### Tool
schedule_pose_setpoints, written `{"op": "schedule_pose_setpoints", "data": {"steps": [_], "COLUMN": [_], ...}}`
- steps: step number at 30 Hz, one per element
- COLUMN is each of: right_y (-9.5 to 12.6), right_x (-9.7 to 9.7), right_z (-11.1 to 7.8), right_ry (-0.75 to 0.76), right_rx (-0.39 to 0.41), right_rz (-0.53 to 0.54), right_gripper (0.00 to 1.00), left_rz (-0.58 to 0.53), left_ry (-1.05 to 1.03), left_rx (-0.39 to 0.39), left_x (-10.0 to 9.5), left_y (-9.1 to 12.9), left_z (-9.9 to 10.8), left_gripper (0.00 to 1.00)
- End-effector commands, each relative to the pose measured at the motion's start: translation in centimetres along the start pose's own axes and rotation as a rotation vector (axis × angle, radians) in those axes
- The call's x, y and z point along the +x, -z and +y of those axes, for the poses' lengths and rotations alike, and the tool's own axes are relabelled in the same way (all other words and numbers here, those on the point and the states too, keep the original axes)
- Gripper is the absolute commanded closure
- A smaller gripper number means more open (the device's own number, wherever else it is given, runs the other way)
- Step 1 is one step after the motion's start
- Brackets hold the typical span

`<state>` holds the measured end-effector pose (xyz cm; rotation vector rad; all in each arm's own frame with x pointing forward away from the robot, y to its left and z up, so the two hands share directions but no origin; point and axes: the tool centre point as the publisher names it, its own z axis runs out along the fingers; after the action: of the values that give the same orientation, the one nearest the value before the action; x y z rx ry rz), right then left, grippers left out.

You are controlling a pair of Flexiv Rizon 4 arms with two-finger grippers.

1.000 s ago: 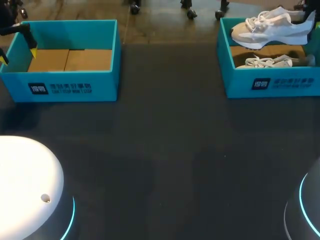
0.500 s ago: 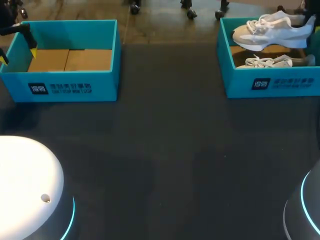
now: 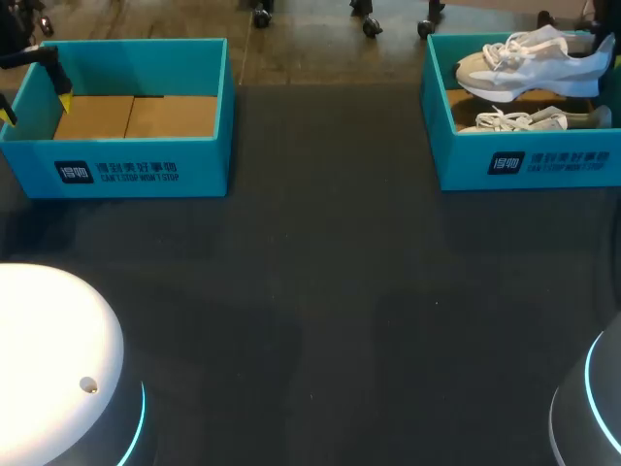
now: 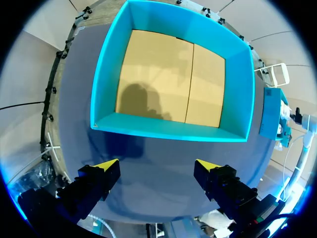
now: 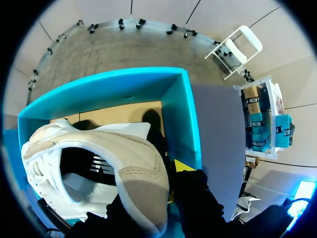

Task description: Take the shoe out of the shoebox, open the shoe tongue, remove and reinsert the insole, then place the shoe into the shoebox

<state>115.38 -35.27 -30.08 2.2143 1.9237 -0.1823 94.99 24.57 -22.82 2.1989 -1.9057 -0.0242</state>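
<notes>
My right gripper [image 5: 159, 184] is clamped on the heel of the shoe [image 5: 99, 158]. One yellow tip shows beside the heel and the other finger is hidden behind it. The shoe hangs above the right shoebox [image 3: 524, 165], toe toward the box's left wall and heel at the right edge of the head view. The blue wall runs just beside the gripper on that side, so there is little margin there.

My left gripper [image 4: 157, 166] stands wide open, holding nothing. It hangs over the table [image 3: 330, 291], just short of the near wall of the left shoebox [image 4: 168, 129].

I count two shoeboxes, both blue, standing well apart along the table's far edge. A broad band of dark table lies between them and runs toward me (the widest room for moving is there).

I count two shoes. The second shoe [image 3: 514, 120] lies on its side on the right shoebox's floor, under the held one.

Only the head view shows that second shoe plainly; in the right wrist view the held shoe covers most of the box. That view does show the shoe's opening and laces. The left wrist view shows the left shoebox's whole brown floor.
</notes>
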Motion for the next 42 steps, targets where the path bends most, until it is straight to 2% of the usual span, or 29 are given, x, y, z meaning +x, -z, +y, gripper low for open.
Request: {"op": "schedule_pose_setpoints", "data": {"steps": [1,19,42], "right_y": [-0.2,-0.8,-4.6], "right_x": [0.3,1.9,2.7], "right_z": [1.1,1.7,1.4], "right_ry": [0.002,-0.005,-0.010], "right_rx": [0.015,0.007,0.040], "right_rz": [-0.009,-0.017,0.017], "right_gripper": [1.00,1.00,1.00], "left_rz": [0.000,0.000,0.000], "left_ry": [0.000,0.000,0.000], "left_rx": [0.003,0.003,0.003], "left_x": [0.0,0.0,0.0], "left_y": [0.0,0.0,0.0], "left_z": [0.1,0.1,0.1], "left_gripper": [0.00,0.00,0.00]}}
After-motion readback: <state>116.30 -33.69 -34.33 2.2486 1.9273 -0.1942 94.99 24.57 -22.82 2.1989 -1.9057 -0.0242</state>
